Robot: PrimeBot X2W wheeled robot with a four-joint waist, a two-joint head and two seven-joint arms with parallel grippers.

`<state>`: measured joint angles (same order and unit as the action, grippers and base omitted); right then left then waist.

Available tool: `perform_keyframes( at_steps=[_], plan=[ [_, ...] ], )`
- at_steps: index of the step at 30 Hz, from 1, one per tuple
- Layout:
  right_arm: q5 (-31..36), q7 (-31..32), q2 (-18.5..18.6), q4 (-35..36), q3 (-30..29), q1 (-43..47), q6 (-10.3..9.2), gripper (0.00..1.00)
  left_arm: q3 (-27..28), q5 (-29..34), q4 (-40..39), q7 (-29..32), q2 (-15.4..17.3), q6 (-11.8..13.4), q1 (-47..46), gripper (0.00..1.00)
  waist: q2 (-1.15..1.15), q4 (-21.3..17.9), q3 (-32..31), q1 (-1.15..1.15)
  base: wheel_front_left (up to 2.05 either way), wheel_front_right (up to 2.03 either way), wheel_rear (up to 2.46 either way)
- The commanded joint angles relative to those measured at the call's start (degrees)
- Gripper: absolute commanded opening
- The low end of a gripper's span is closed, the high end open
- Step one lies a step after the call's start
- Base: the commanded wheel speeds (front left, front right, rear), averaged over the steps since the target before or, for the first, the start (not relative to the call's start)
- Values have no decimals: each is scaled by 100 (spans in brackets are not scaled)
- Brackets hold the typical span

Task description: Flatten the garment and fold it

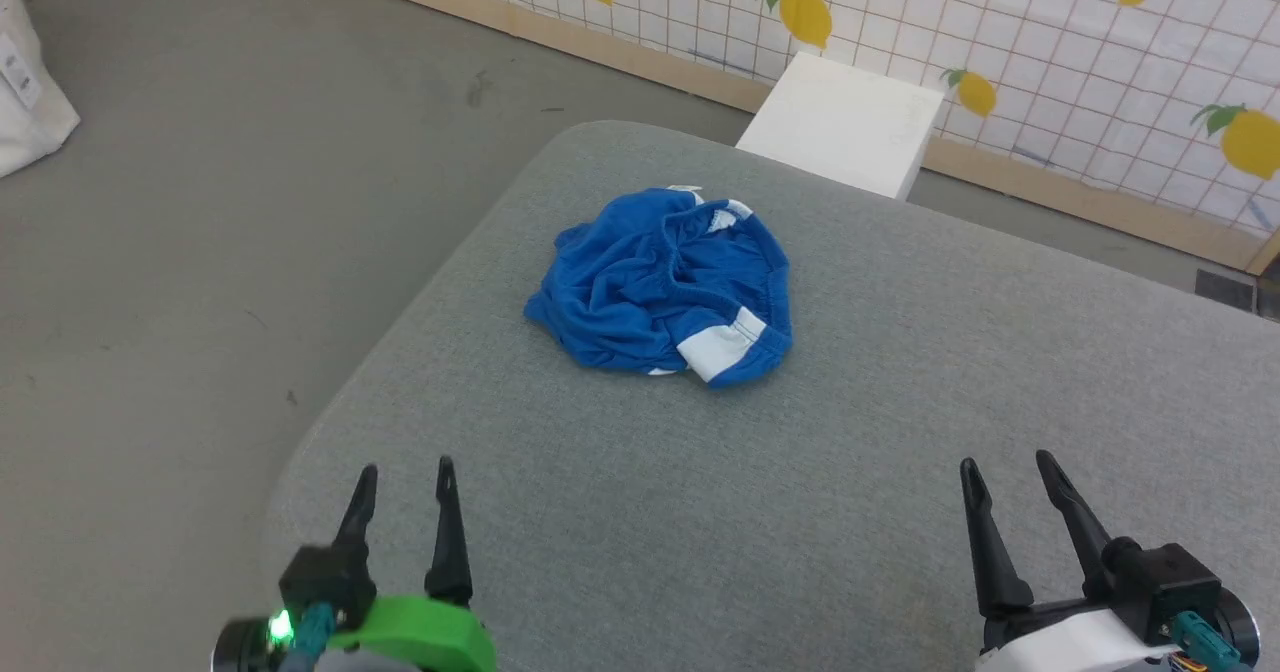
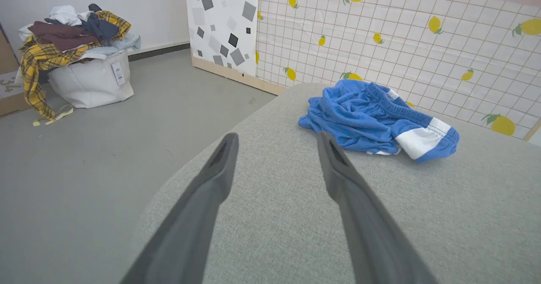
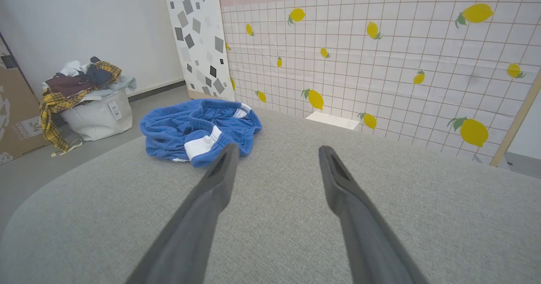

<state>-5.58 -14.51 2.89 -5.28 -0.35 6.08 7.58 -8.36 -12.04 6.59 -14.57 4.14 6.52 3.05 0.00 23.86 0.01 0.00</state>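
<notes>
Ahead of both pairs of jaws, well apart from the fingertips and roughly midway between the two arms: the garment (image 1: 665,287), one item, heaped on the grey table top (image 1: 700,542).

Left gripper (image 1: 406,467): jaws parted, holding nothing, well above the table near its left edge. Right gripper (image 1: 1005,460): jaws likewise parted and empty, well above the table top. The heap lies ahead and to the inner side of each.

Garment, material: soft knit, bright blue, matte, deeply creased. Gathered elastic waistband curls across the top of the pile. White stripe panel faces the jaws at the near right. A second white patch shows at the far edge; whether stripe or label cannot be told.

Table top, material: tight woven grey cloth, padded, rounded at the corner; likely enough friction for fabric to drag rather than slide.

Step in hand, judged: reaching in to spread the heap; nothing flattened yet. Advice: seek two separate points on the waistband, one per gripper, pinch a single layer at each, lift slightly and draw apart. The limp knit should fall open under its own weight. Avoid pinching the bunched middle, which would lift the whole lump.
</notes>
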Motion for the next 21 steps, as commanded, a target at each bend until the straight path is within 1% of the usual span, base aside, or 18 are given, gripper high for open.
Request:
perform_keyframes(
  at_steps=[1, 4, 6, 8, 11, 13, 16, 18, 21],
  plan=[
    [19, 26, -2, 52, 10, -25, -9, 100, -33, 46, 77, -1, 88, -101, -276, 100, 0, -59, 60, 0, 0, 0, 0],
    [67, 74, -2, 125, 19, -99, -9, 100, -44, -90, 341, 353, 203, -336, -809, 100, 0, -171, 189, 0, 0, 0, 0],
    [122, 108, -2, 201, 18, -165, -9, 100, 15, -281, 560, 699, 248, -483, -1270, 100, 0, -281, 318, 0, 0, 0, 0],
    [176, 160, -2, 295, 9, -227, -9, 100, 32, -437, 754, 1023, 329, -686, -1790, 100, 0, -419, 471, 0, 0, 0, 0],
    [282, 253, -2, 476, -33, -360, -9, 100, 128, -817, 1125, 1762, 436, -953, -2658, 100, 0, -675, 814, 0, 0, 0, 0],
    [329, 317, -2, 569, -65, -455, -9, 100, 82, -955, 1481, 2517, 594, -1064, -3197, 100, 0, -854, 1025, 0, 0, 0, 0],
    [367, 395, -2, 708, -129, -591, -9, 100, 123, -1294, 1925, 3708, 706, -1119, -3965, 100, 0, -1115, 1357, 0, 0, 0, 0],
    [391, 423, -2, 793, -161, -679, -9, 100, 157, -1490, 2114, 4369, 780, -1137, -4374, 100, 0, -1285, 1575, 0, 0, 0, 0],
    [425, 455, -2, 885, -194, -770, -9, 100, 172, -1607, 2225, 5043, 881, -1069, -4814, 100, 0, -1489, 1878, 0, 0, 0, 0]
  ],
)
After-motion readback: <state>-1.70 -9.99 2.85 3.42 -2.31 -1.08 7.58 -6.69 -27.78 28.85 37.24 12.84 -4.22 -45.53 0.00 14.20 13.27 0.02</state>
